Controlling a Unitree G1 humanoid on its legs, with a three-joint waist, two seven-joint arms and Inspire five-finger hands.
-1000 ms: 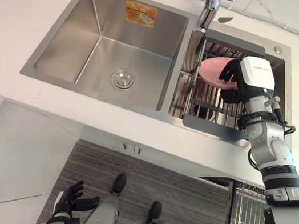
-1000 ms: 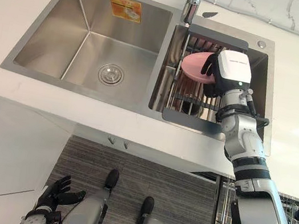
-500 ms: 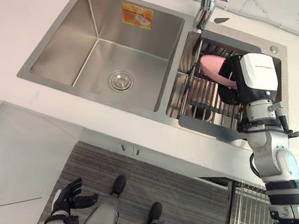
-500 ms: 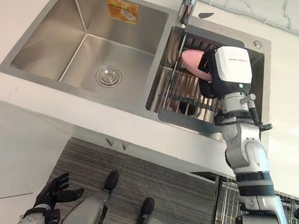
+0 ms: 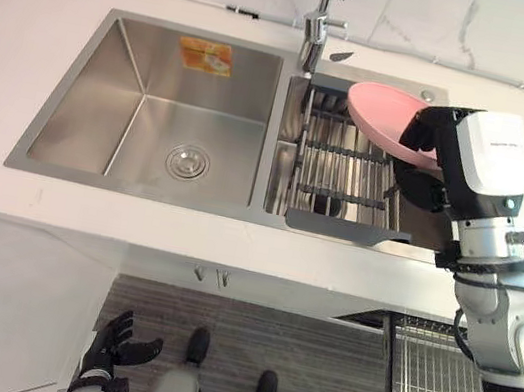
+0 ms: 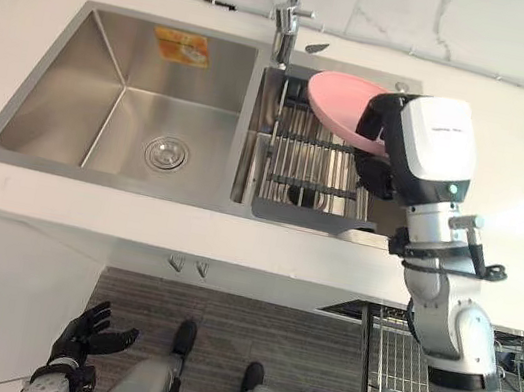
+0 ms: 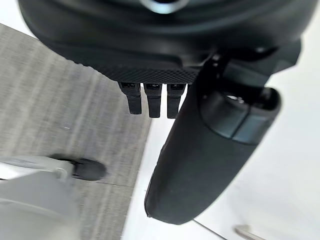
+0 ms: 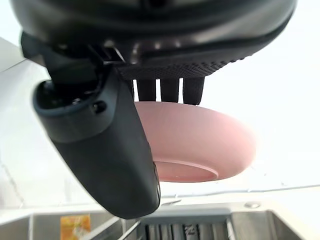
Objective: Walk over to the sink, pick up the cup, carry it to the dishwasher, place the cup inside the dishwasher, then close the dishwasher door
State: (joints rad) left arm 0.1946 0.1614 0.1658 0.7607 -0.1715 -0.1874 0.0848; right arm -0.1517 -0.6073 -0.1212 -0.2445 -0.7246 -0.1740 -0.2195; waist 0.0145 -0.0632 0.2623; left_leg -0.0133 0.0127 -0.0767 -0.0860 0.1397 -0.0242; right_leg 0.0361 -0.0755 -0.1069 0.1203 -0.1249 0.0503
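Pink bowl (image 5: pixel 383 116) gripped by right robot hand (image 5: pixel 424 189) above the sink rack (image 5: pixel 348 171), faucet (image 5: pixel 318 23) behind; left robot hand (image 5: pixel 108 347) relaxed.

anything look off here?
The right hand pinches a pink plate, not a cup, held tilted above the drain rack in the sink's right basin. Left hand hangs open down by the floor. Nothing spilled or damaged.
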